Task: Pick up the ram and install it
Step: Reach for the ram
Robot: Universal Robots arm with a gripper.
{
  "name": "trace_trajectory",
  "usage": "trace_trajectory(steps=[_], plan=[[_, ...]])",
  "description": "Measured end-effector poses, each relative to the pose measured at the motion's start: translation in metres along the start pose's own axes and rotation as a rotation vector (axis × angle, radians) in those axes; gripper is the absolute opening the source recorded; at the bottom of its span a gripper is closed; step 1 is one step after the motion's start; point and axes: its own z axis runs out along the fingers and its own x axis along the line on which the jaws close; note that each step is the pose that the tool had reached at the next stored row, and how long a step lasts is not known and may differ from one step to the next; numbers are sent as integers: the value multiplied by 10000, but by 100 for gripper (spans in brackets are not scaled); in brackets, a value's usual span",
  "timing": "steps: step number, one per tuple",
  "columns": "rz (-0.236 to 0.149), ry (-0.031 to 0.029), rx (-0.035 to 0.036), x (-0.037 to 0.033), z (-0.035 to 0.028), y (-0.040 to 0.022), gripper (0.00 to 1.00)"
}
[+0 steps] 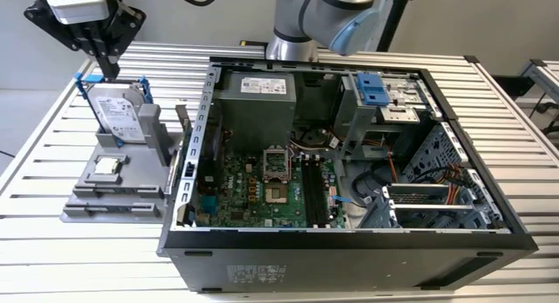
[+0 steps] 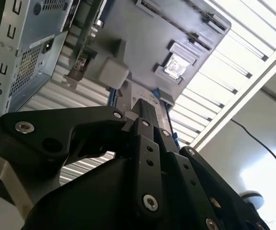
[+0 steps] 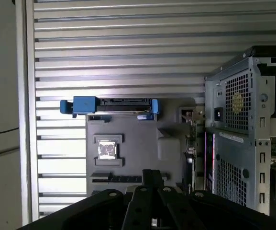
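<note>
Item: ram [image 3: 116, 178], a dark flat stick lying in a grey moulded parts fixture [image 1: 88, 188] on the slatted metal counter [image 1: 52, 250].
My gripper [image 1: 111, 72] hangs at the exterior view's 10 o'clock, fingers pinched together and empty, above the upright silver hard drive [image 1: 118, 116] with blue rails. The open black tower case [image 1: 349, 264] stands at the fixture's 3 o'clock.

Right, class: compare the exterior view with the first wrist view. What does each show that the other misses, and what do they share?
Exterior view's extras: the motherboard inside the open case and the arm's silver-blue joint. First wrist view's extra: the case's perforated rear panel. Shared: the gripper, the blue-railed hard drive upright in the gray fixture, and the slatted table.
</note>
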Motion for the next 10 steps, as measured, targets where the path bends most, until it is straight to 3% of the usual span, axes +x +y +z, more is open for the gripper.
trace_trajectory(steps=[10], plan=[[-362, 16, 9, 180, 9, -6, 0]])
